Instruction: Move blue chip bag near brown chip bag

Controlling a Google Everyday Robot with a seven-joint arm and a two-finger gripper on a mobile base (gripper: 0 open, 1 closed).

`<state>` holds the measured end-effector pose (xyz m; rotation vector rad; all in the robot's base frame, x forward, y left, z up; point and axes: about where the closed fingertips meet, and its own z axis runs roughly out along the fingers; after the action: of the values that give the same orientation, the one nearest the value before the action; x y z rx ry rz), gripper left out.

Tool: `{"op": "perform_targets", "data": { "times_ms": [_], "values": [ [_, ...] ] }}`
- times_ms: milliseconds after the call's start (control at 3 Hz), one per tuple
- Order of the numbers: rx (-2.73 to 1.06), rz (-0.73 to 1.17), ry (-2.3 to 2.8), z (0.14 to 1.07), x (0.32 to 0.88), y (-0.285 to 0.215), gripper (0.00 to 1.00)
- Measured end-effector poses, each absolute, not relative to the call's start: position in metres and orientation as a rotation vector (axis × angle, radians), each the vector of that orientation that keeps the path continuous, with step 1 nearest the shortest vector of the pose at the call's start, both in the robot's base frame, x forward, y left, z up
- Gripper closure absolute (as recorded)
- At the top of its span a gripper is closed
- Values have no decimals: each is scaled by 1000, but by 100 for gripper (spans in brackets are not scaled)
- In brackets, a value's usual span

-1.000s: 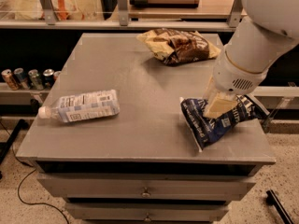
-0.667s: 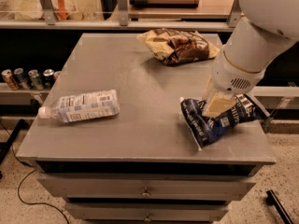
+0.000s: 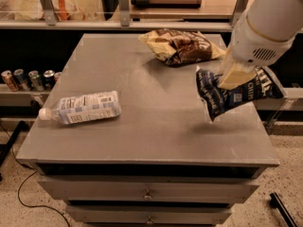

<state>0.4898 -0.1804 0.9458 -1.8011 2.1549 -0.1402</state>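
Note:
The blue chip bag [image 3: 239, 94], dark navy with white lettering, hangs in the air over the right side of the grey table [image 3: 156, 126], with its shadow on the tabletop below it. My gripper [image 3: 231, 78] is shut on its upper middle, coming down from the white arm at the upper right. The brown chip bag [image 3: 182, 46], tan at the ends and dark brown in the middle, lies at the back of the table, just up and left of the blue bag and apart from it.
A plastic water bottle [image 3: 83, 109] lies on its side at the table's left. Several cans [image 3: 28, 78] stand on a low shelf left of the table. A shelf with rails runs behind the table. Drawers sit under the tabletop.
The blue bag, which lay on the table's right front under my gripper, is now lifted off the surface and has moved up toward the brown bag.

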Motion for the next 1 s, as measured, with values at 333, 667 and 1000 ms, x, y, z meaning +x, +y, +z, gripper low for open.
{"op": "perform_targets", "data": {
  "times_ms": [333,667,1000],
  "values": [
    [-1784,-248,2101,991,496,-187,100],
    [-1777,-255,2093,995,497,-187,100],
    [-1748,-277,2067,1002,508,-185,100]
  ]
}}
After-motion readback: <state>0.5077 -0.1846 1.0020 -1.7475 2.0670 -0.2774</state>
